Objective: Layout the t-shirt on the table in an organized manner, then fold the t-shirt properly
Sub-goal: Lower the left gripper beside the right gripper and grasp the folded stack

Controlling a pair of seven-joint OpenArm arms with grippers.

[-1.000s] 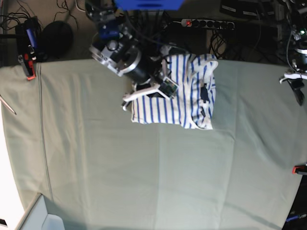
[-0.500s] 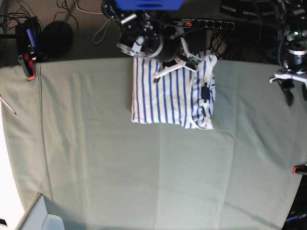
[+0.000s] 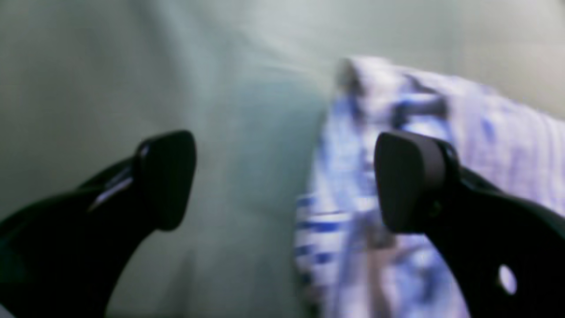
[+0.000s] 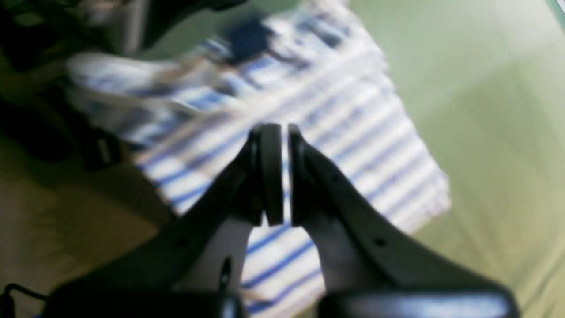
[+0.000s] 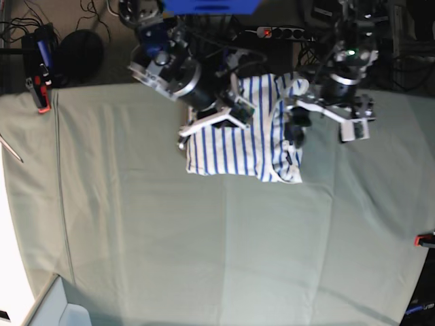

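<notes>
I see the t-shirt point(image 5: 246, 136) folded into a compact rectangle near the far edge of the table point(image 5: 204, 238). My right gripper point(image 4: 279, 174) hangs over its striped cloth, jaws nearly together and empty. My left gripper point(image 3: 282, 181) is spread wide at the shirt's edge, empty.

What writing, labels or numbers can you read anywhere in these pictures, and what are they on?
None can be read.
Small dark neck label on the white blue-striped cotton t-shirt: too small in the base view, blurred in both wrist views.
</notes>
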